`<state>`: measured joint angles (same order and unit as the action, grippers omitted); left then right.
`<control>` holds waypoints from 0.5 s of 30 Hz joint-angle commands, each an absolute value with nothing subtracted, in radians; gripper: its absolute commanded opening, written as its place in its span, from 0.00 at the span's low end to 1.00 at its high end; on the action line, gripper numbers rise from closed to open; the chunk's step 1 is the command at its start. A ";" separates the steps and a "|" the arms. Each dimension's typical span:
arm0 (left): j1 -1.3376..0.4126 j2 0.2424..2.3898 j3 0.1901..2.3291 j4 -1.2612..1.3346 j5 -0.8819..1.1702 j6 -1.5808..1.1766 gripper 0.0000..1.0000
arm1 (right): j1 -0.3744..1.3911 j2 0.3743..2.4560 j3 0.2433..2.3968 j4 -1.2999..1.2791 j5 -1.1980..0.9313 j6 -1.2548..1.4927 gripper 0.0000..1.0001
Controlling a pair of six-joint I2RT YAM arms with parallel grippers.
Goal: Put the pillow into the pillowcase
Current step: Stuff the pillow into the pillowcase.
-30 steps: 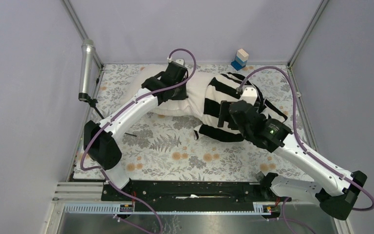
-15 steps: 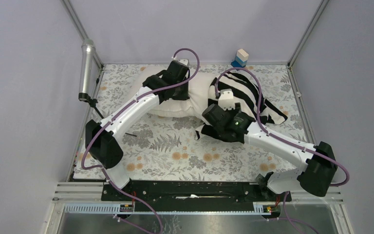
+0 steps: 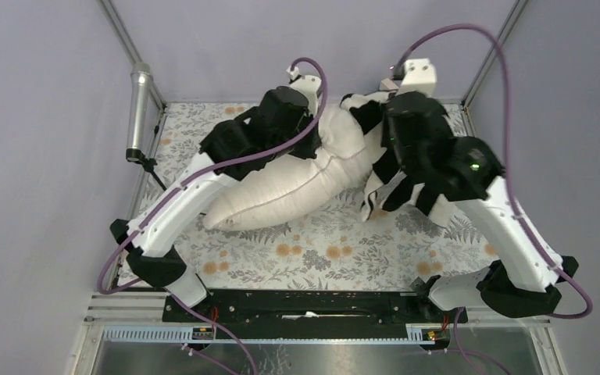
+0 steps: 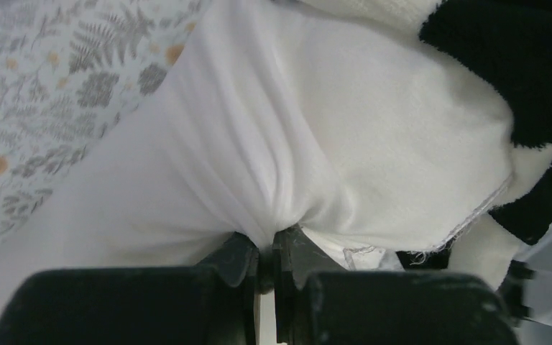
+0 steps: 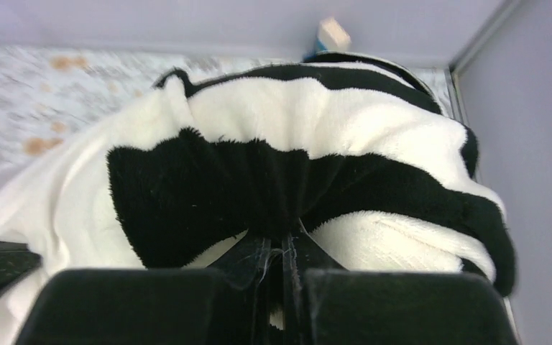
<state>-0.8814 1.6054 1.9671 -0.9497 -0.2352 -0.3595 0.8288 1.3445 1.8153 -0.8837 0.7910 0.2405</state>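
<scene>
We see our left tool [image 4: 267, 243] pinching a fold of the cream pillow [image 3: 289, 187], its near-left end on the floral-covered bench [image 3: 320, 251], our right tool [image 5: 282, 244] pinching the striped pillowcase [image 3: 380, 191], far right, touching the pillow

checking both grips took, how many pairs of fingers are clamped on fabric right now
2. The left fingers pinch the pillow at its raised far end; the right fingers pinch the pillowcase right beside it, near the back wall.
</scene>
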 commanded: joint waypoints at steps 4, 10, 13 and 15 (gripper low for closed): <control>-0.734 1.648 2.264 -0.942 -0.064 -0.479 0.00 | 0.837 1.563 2.189 -1.005 0.382 0.232 0.00; -0.549 1.803 2.172 -0.965 0.153 -0.416 0.00 | 0.648 1.762 2.067 -0.858 -0.021 0.341 0.03; -0.540 1.883 2.100 -0.909 0.152 -0.406 0.00 | 0.592 1.842 2.076 -0.861 -0.017 0.360 0.29; -0.522 1.931 2.076 -0.879 0.163 -0.428 0.00 | 0.584 1.852 2.075 -0.863 0.019 0.367 0.58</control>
<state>-0.4965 1.8778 2.1033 -1.0573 0.0036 -0.4129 0.5983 1.8317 2.0701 -0.9100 0.1688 0.3050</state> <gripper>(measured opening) 0.052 0.386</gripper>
